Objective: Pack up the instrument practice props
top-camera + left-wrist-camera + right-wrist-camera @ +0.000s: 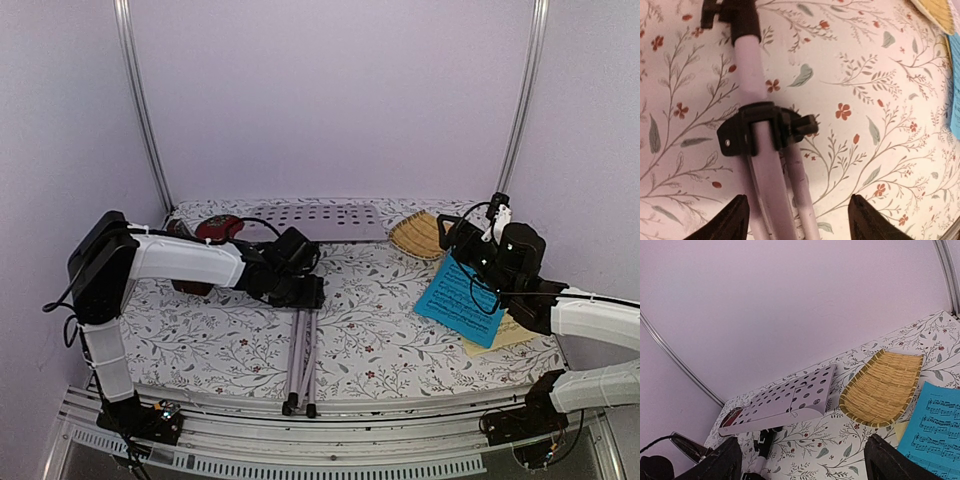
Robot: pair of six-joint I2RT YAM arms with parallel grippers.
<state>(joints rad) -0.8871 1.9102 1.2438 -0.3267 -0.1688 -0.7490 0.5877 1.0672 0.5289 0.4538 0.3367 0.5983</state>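
The music stand (pixel 302 350) lies flat, its perforated desk at the far edge and its folded legs reaching the near edge. The left gripper (pixel 799 200) straddles its pole with fingers wide apart and grips nothing, so releasing the stand looks to be the step in hand. Next it should lift clear of the tube. The right gripper (pixel 802 439), likewise spread and empty, hovers by the blue sheet (pixel 935 435) near the right edge.
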